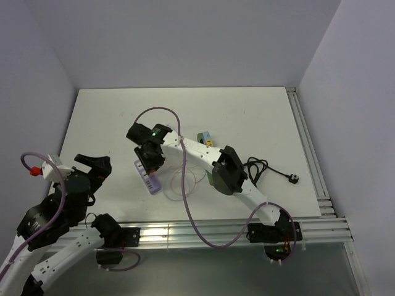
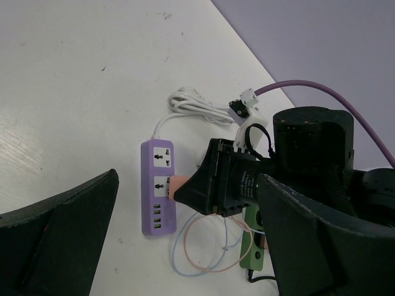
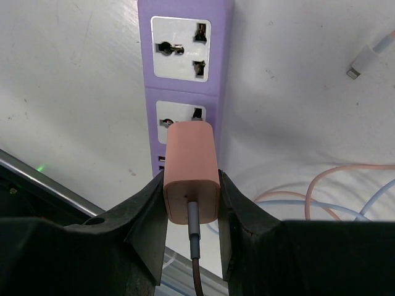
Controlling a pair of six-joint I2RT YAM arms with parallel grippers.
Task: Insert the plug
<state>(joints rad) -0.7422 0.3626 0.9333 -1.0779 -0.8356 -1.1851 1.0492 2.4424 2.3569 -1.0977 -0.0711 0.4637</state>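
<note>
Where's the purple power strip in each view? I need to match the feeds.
Top external: purple power strip left of centre, partly under the right end effector.
Left wrist: power strip centre-left, lower half.
Right wrist: power strip top centre, beyond the pink plug.
Shared landmark: thin cable loops beside it.

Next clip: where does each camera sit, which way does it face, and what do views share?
Top external: above and behind the bases, facing down on the table; left arm and right arm show.
Left wrist: over the table's near left, facing the purple power strip; open left fingers frame it.
Right wrist: looks along right fingers, shut on the peach plug at the strip's second socket.
Shared: all show the strip.
</note>
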